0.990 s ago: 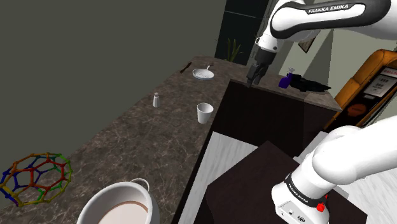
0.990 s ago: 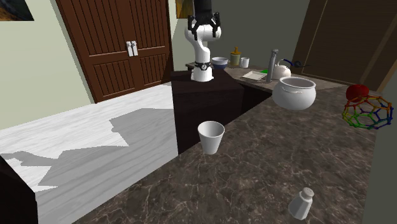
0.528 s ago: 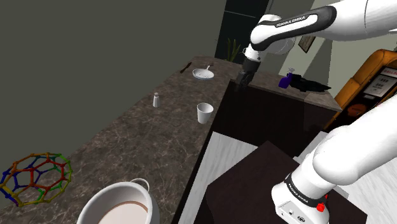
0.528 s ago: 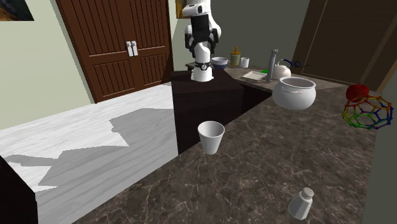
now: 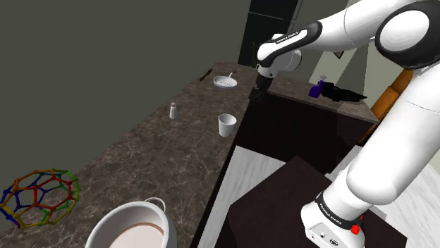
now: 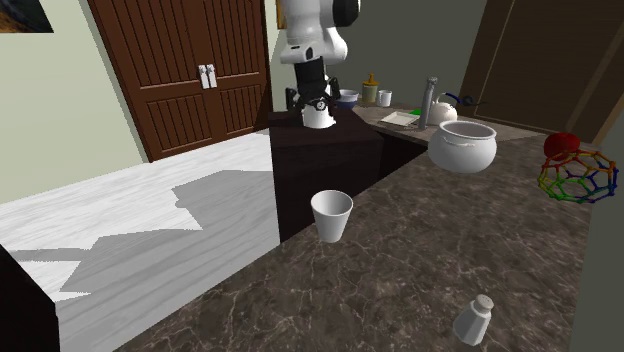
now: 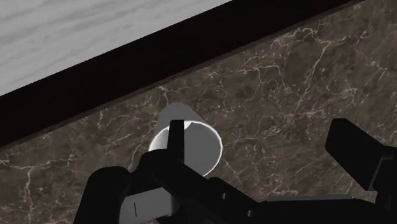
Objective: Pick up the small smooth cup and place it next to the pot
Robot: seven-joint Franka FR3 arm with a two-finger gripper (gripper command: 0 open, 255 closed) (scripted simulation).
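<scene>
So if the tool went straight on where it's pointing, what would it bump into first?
The tool would probably meet the white cup first, or the marbled counter just beside it; depth is hard to judge.

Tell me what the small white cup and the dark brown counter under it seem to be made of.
The small white tapered cup is drawn plain, smooth and matte; its material stays open. The dark brown counter looks like marble or similar stone: pale veins run across it.
</scene>
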